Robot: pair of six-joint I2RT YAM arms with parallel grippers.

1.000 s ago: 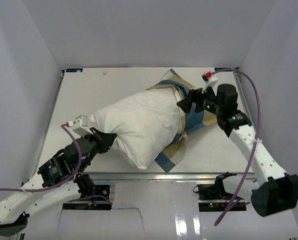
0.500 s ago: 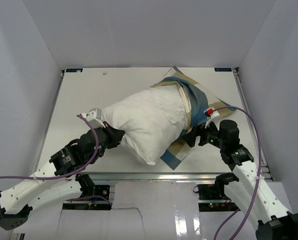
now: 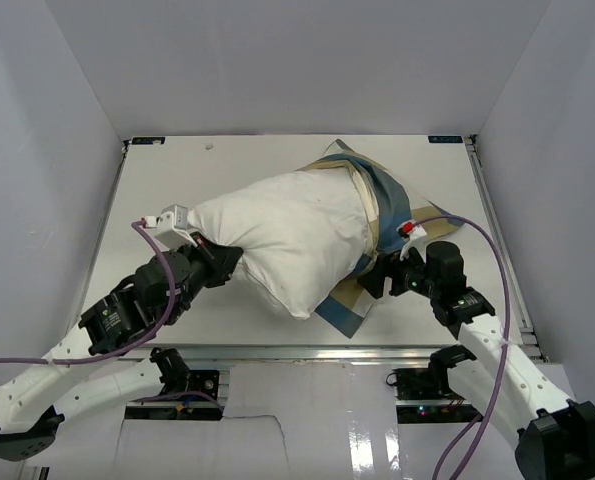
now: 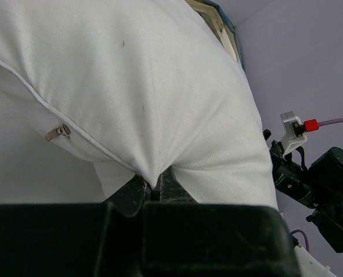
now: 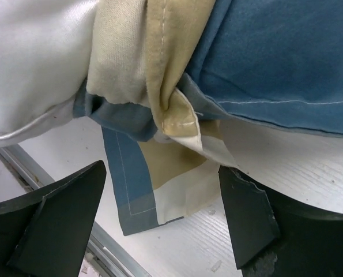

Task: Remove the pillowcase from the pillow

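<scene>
Only the left wrist view shows the zipper [image 4: 57, 133] on the pillow [image 4: 159, 75], whose end the left gripper [image 4: 153, 187] pinches. Spread wide, the right gripper [image 5: 159, 213] has swung back to the pillowcase [image 5: 263, 57] near edge.

One pillow [image 3: 287, 240], one pillowcase [image 3: 385, 197], one table [image 3: 177, 180] — two arms: left arm [image 3: 127, 315], right arm [image 3: 482, 335]

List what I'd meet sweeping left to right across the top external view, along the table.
left gripper → pillow → pillowcase
</scene>
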